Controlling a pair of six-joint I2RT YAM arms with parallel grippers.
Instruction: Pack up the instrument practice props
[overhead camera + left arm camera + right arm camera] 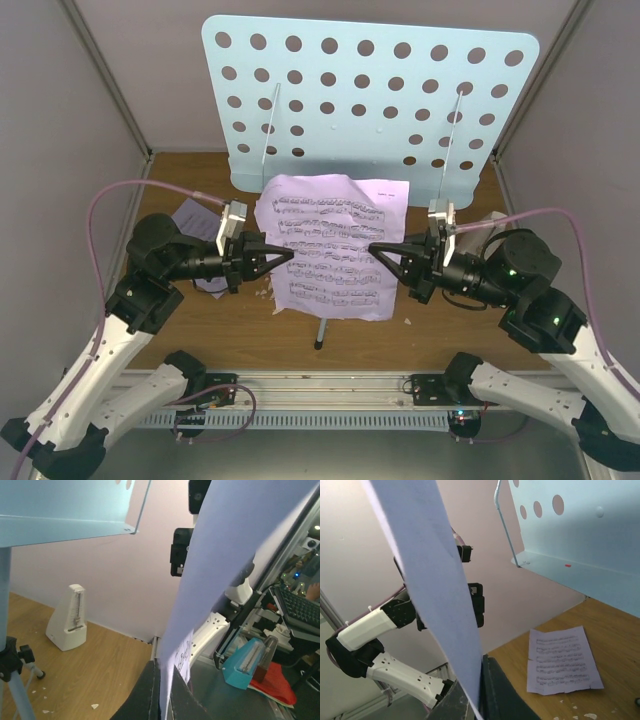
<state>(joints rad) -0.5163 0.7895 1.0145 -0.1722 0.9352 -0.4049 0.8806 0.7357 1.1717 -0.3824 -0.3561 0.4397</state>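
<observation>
A printed sheet-music page (330, 245) hangs in the air before the pale blue music stand (365, 100). My left gripper (287, 256) is shut on its left edge, and the page (220, 580) runs up between the closed jaws. My right gripper (375, 250) is shut on its right edge, and the page (432, 575) shows there too. A second sheet-music page (200, 225) lies on the table at the left and also shows in the right wrist view (562, 660). The small white metronome (69, 620) stands by the wall. The clear cover is out of view.
The stand's pole and tripod joint (12, 665) rise at the left of the left wrist view. A stand leg tip (319, 335) shows below the held page. White crumbs (94, 706) lie on the wooden table (450, 330). Grey walls close in the sides.
</observation>
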